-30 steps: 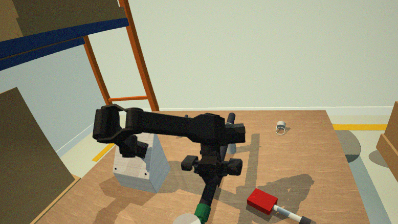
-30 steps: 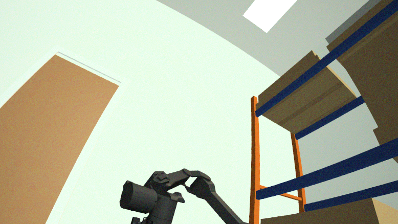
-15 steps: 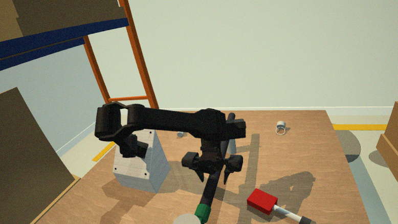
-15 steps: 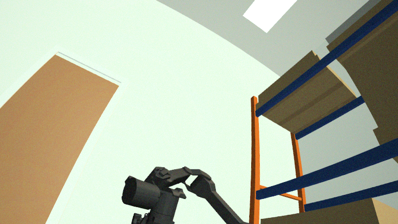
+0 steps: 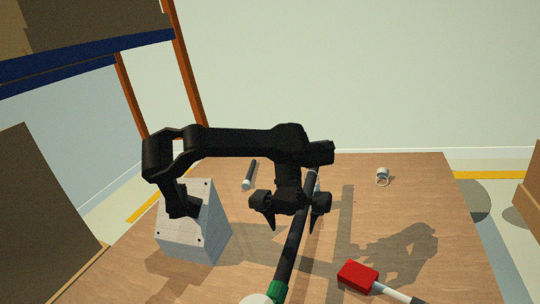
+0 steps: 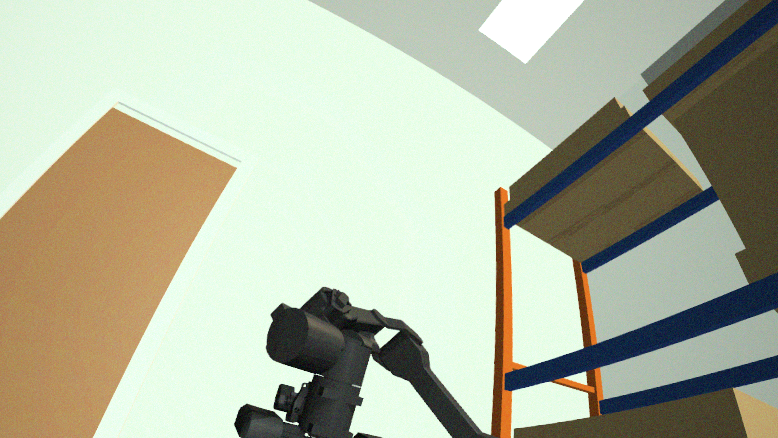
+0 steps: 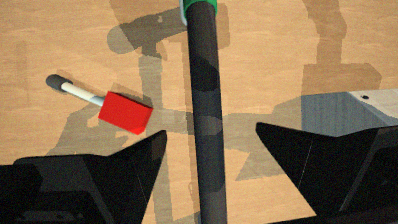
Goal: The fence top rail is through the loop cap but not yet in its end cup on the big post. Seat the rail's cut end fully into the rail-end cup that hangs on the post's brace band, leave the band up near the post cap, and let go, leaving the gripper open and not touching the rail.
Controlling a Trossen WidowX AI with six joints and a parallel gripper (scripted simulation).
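The dark fence top rail (image 5: 289, 256) (image 7: 204, 65) runs toward the top camera. Its near end meets the green rail-end cup (image 5: 277, 290) beside the big post's white cap (image 5: 257, 299). No dark gap shows at the cup's mouth; the depth inside is hidden. The far part of the rail passes through the thin white ring of the loop cap, partly behind the arm. The brace band is not clearly visible. My gripper (image 5: 292, 230) (image 7: 211, 130) is wide open, one finger on each side of the rail. The wrist view shows a gap on both sides, so neither finger touches it.
A grey block (image 5: 181, 234) (image 7: 325, 112) stands under the arm's base. A red block (image 5: 357, 275) (image 7: 125, 112) with a white-and-dark handle lies right of the rail in the top view. A short dark rod (image 5: 250, 171) and a small ringed cap (image 5: 382, 173) lie farther back.
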